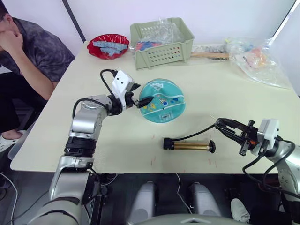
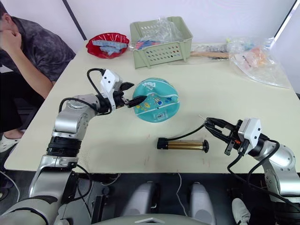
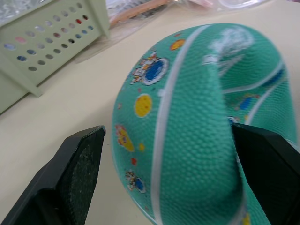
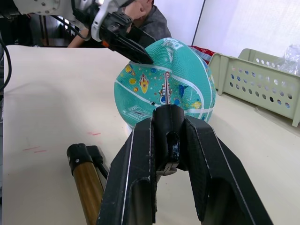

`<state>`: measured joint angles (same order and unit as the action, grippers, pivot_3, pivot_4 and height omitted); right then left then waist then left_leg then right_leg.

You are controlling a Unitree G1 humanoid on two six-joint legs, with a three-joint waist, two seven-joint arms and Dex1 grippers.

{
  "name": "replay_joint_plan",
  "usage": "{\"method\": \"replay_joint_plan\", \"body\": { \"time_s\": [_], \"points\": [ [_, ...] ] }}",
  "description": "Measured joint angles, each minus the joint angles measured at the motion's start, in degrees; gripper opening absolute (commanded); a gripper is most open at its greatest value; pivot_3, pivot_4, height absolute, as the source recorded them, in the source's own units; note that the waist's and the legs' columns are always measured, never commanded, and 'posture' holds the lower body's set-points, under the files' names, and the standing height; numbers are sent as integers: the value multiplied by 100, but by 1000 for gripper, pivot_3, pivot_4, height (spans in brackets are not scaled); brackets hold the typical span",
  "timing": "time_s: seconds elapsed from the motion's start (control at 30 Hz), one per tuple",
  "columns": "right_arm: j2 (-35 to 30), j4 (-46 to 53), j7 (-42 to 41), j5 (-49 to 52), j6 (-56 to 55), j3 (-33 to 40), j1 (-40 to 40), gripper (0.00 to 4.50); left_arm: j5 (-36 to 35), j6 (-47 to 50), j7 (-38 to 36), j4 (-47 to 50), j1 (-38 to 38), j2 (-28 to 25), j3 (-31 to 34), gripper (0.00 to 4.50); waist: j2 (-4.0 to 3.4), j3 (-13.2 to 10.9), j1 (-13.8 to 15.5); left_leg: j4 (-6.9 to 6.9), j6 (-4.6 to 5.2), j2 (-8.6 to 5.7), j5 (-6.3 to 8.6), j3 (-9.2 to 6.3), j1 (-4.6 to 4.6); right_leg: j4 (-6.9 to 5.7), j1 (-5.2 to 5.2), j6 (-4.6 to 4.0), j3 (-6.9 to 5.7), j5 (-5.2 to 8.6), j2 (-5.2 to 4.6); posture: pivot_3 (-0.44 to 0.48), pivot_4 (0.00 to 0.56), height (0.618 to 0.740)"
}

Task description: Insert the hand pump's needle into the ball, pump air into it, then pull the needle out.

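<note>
Hand pump (image 1: 189, 145): brass-gold cylinder with black end caps, lying flat on the cream table (image 1: 225, 93) near its front edge, in front of the ball and apart from it. Thin black hose (image 1: 197, 134) runs from its left end up and rightward to the right gripper.

Needle (image 4: 165, 89): thin metal pin on a black fitting (image 4: 168, 126), clamped between the right gripper (image 1: 224, 127) fingers, aimed toward the ball, tip short of it.

Ball (image 1: 162, 100): teal, partly deflated and dented, white seams and cartoon prints, resting mid-table.

Left gripper (image 1: 141, 94): fingers spread across the ball's left side, one black finger (image 3: 77, 171) beside the rubber, the other pressed into the dent; not yet pinching it.

Surroundings: green perforated basket (image 1: 161, 43) holding plastic bags, red bowl (image 1: 108, 45), clear bags (image 1: 255, 58) at far right. Seated person (image 1: 28, 56) at the table's left.
</note>
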<state>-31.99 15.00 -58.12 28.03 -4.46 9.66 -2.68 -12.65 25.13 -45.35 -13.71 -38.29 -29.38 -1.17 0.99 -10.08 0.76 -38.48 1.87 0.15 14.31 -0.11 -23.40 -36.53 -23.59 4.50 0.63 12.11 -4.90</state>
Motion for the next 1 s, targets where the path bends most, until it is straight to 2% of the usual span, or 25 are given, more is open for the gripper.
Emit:
{"method": "replay_joint_plan", "body": {
  "time_s": [0.03, 0.07, 0.17, 0.27, 0.4, 0.43, 0.6, 0.93, 1.0],
  "points": [
    [11, 0, 3, -1, -2, -19, 0, 373, 15, -58, 29, -97, -36, 69, -1, 3688, 0, 0, -3, 0, 0, 0, 0, 1, 1, 0, 0, 0, 1, 0, 0, 0, 150, 740],
    [22, 0, 5, -2, -2, -28, -4, 373, 20, -83, 67, -158, -54, 120, -2, 3150, 0, 0, -7, 0, 0, 0, 0, 1, 0, -1, 0, 0, 3, 0, 0, 0, 150, 740],
    [24, 2, 28, -3, -1, -28, -33, 373, 27, -106, 91, -213, -61, 178, -3, 1911, 0, 0, -9, 0, 0, 0, 0, 0, 1, -3, -1, 0, 4, 0, 0, 0, 150, 740],
    [38, 22, 127, 10, 41, -28, -55, 373, 75, -200, 188, -262, -42, 276, -2, 801, 0, 0, -10, -1, 0, 0, 0, 0, 2, -6, -2, 0, 5, 0, -1, 0, 150, 740],
    [36, 148, 258, 23, 218, -55, -53, 373, 70, -320, 309, -248, 65, 460, 50, 152, 0, 0, -9, -1, 0, 0, 0, -2, 6, -12, -2, 0, 12, 0, -1, 0, 150, 740],
    [36, 214, 304, 22, 308, -101, -51, 373, 64, -325, 382, -209, 114, 521, 78, 32, 0, 0, -9, -1, 0, 0, 0, -3, 8, -12, -2, 0, 15, 0, -1, 0, 150, 740],
    [23, 415, 610, 91, 884, -244, 86, 373, 49, -233, 637, 62, 290, 670, 119, 12, 0, 0, 3, -2, 0, -2, 0, -12, 9, -16, -2, 0, 19, 0, -4, 0, 150, 740],
    [-259, 824, 1543, 166, 3117, -773, 1138, 373, 83, 401, 1410, 866, 568, 1107, 129, 12, 0, 0, 2, -3, -1, -1, 0, -25, -6, -12, -3, -2, -14, 0, -2, 0, 150, 740],
    [-262, 824, 1775, 130, 3645, -973, 1572, 373, 120, 459, 1594, 965, 614, 1242, 133, 12, 0, 0, 2, -6, 0, -2, 0, -29, -6, -13, -3, -2, -14, 0, -2, 0, 150, 740]
  ]
}}
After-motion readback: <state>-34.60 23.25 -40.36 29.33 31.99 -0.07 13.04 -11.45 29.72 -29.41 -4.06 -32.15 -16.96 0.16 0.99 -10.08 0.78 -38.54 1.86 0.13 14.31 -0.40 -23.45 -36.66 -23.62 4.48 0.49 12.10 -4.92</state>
